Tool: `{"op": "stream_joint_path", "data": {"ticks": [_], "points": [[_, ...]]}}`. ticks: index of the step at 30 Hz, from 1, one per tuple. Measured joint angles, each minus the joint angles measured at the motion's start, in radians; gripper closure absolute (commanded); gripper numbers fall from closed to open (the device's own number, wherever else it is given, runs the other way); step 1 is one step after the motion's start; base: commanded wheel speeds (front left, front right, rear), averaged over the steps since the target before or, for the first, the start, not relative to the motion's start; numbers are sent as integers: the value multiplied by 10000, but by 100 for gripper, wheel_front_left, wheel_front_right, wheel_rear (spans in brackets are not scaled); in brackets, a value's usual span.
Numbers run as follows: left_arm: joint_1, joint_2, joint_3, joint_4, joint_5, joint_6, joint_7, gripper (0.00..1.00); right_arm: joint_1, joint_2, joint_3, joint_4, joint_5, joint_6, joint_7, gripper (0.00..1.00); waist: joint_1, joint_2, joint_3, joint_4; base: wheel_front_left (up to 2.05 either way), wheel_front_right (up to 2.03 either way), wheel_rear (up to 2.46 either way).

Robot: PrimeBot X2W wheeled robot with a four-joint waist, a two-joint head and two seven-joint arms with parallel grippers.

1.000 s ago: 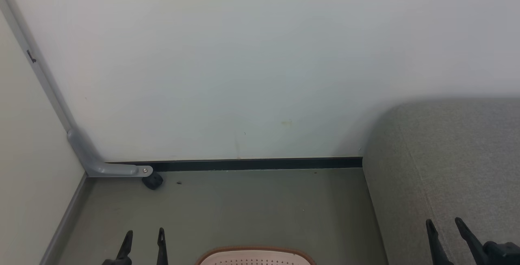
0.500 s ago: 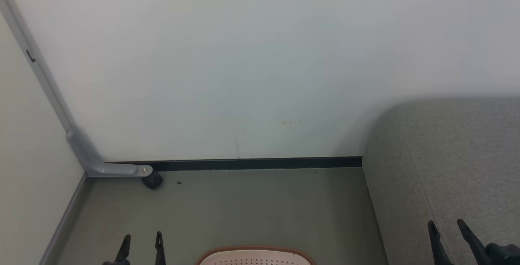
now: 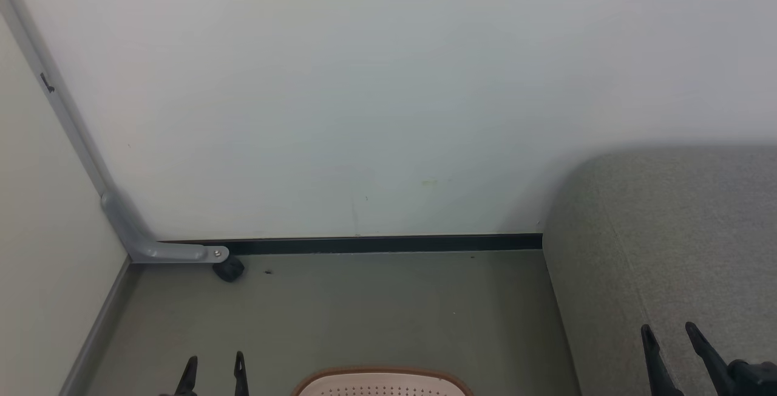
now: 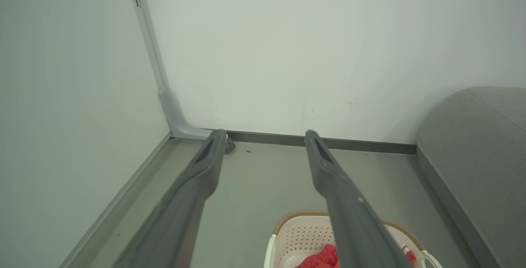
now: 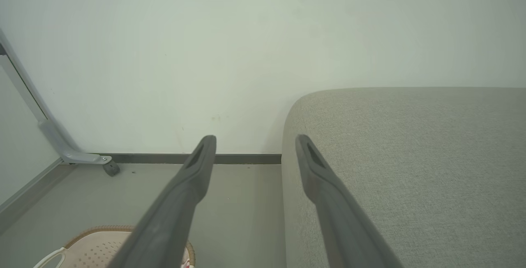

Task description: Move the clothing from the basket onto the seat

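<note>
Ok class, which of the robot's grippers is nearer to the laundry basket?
Left. The left gripper hangs open just to the left of the basket, over the floor; the right gripper is farther off on its right, by the seat.

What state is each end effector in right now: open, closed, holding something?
Left end effector: open, fingers spread, holding nothing.
Right end effector: open, fingers spread, holding nothing.
</note>
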Motion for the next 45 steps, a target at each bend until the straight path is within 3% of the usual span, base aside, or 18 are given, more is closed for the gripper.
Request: {"op": "stream_joint_path", "data": {"ticks": [10, 24, 31, 45], "points": [[-31, -226, -564, 466, 71, 0, 121, 0, -11, -46, -96, -456, -38, 75, -4, 0, 0, 0, 307, 14, 0, 0, 0], [-1011, -376, -2153, 1776, 63, -8, 1035, 0, -560, -489, -359, -1837, -100, 539, -8, 0, 1, 1, 1302, -158, 0, 0, 0], [-1853, -382, -3839, 1804, -1327, -8, 1352, 0, -1050, -685, -606, -2604, -90, 802, -10, 0, 2, 0, 2099, -332, 0, 0, 0], [-3392, -380, -4930, 2564, -3310, -6, 1448, 0, -2118, -1154, -1409, -3923, 311, 1133, -56, 0, 3, 1, 3973, -762, 0, 0, 0]]}}
